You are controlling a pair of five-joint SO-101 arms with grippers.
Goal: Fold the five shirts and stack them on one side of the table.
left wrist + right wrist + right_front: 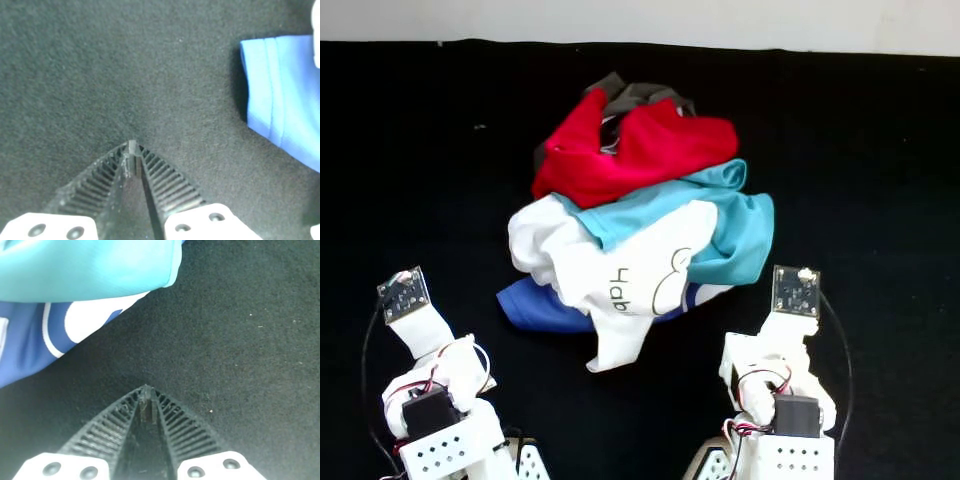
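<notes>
A heap of crumpled shirts lies mid-table: a grey shirt [635,96] at the back, a red shirt [630,150] over it, a teal shirt [735,225], a white printed shirt [620,270] and a blue shirt [535,308] at the bottom. My left gripper [131,146] is shut over bare black cloth, the blue shirt's hem [280,95] a short way off. My right gripper [145,388] is shut above the table beside the teal shirt [85,267] and the blue shirt with white print [30,342]. Both arms sit at the near edge [405,295] [795,290].
A black cloth [880,170] covers the table, with open room on both sides of the heap. A pale wall strip [640,20] runs along the far edge. Arm bases and cables [450,430] stand at the near edge.
</notes>
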